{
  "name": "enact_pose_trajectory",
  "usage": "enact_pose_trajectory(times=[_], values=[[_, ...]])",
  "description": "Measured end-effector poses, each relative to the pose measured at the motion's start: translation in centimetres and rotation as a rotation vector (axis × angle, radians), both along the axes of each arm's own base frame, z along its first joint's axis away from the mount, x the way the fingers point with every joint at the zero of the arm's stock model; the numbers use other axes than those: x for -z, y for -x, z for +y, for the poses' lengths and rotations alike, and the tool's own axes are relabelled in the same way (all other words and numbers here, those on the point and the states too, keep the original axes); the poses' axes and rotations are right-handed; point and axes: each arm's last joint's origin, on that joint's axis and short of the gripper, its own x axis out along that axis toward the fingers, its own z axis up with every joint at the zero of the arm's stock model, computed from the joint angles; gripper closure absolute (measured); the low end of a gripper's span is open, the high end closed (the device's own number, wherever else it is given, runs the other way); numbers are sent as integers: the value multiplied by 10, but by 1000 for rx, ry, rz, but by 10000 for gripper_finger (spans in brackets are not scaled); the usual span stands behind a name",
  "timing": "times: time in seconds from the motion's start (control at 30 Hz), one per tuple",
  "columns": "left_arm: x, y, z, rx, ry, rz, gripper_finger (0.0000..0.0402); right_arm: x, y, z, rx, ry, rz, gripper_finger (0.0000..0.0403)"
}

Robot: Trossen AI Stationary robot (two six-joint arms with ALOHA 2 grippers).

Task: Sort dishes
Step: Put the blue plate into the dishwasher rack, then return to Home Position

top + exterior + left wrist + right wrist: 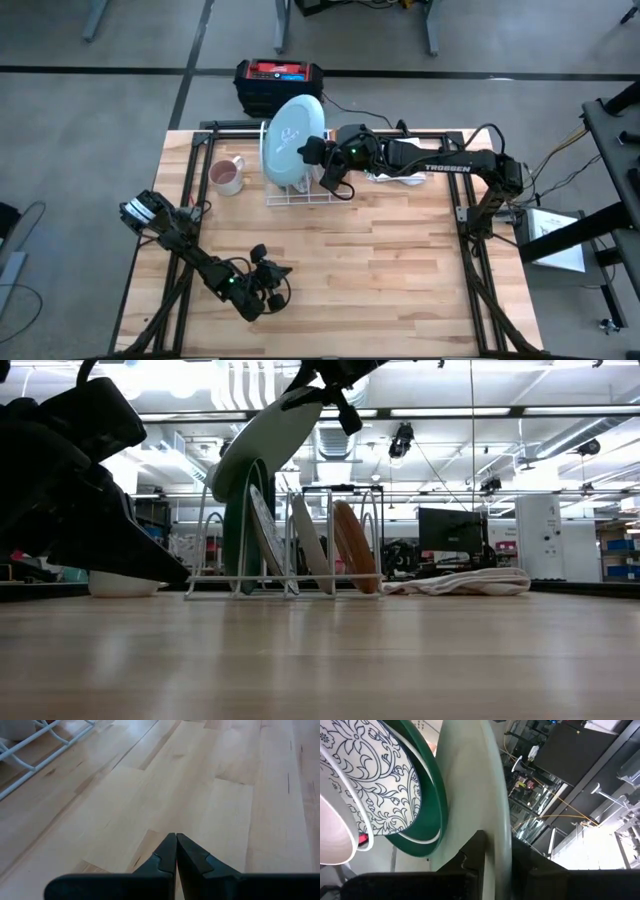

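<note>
A pale wooden worktop (400,260) fills an open workshop. Above the white wire rack (300,195), the right pincer (495,855) pinches the pale mint plate (292,140) by its rim. Left pincer (176,851), pressed together, rests near the front edge. Racked plates overlap, partly hidden.

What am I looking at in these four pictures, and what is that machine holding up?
It is a robot with two dark arms at a wooden table. One picture looks down from above, one looks level across the tabletop, and two come from cameras on the wrists. The right gripper pinches a pale mint plate by its rim, above a white wire rack that holds a dark green plate, a patterned plate, a white and a brown one. The left gripper rests shut, low near the front. A mug and a cloth flank the rack.
</note>
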Motion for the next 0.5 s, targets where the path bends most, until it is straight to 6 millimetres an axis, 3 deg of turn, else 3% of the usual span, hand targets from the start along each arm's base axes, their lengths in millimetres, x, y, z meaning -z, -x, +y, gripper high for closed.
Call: enact_pose_trajectory(times=[0.5], values=[[0, 0, 0, 0, 0, 0, 401, -5, -2, 0, 27, -83, -83, 335]])
